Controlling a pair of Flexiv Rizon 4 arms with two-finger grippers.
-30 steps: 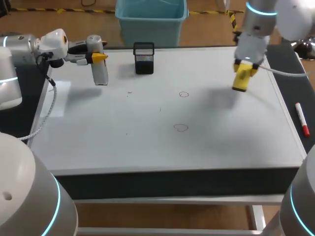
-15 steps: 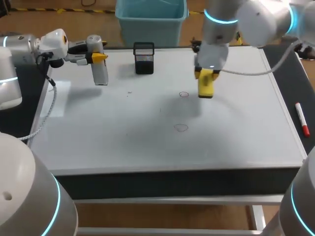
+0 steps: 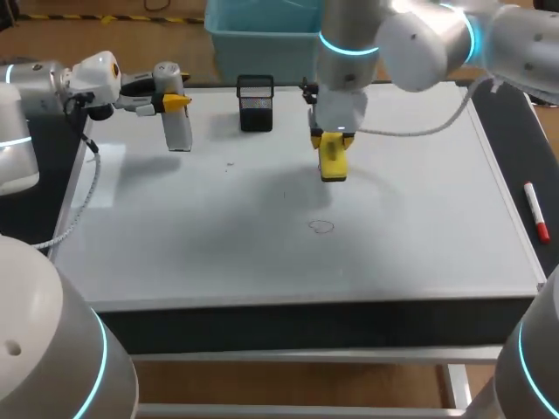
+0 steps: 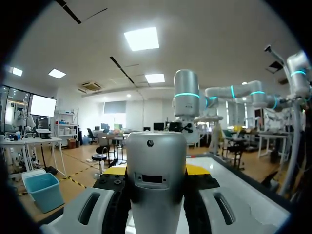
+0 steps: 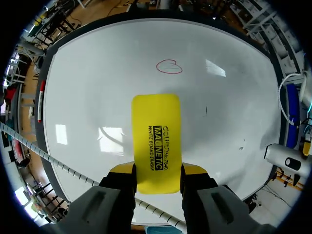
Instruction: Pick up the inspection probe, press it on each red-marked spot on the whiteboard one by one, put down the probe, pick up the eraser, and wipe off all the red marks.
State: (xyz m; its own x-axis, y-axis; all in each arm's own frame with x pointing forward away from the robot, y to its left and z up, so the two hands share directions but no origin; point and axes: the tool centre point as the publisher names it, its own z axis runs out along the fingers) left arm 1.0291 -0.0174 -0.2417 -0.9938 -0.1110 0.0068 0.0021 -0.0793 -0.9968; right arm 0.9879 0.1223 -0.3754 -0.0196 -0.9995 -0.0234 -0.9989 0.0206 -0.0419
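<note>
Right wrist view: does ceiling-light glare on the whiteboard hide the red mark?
Right wrist view: no, bright reflections sit on the whiteboard beside the red mark and near the eraser, none over it. Head view: only a soft shadow, red mark legible.

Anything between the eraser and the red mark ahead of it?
Nothing: only bare whiteboard lies between the eraser and the red mark, in the right wrist view.

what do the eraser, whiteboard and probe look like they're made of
The eraser: smooth yellow casing with printed label, likely hard plastic. The whiteboard: glossy white coated surface, bright glare patches on it. The probe: satin silver-grey shell, painted plastic or metal, cannot tell which.
</note>
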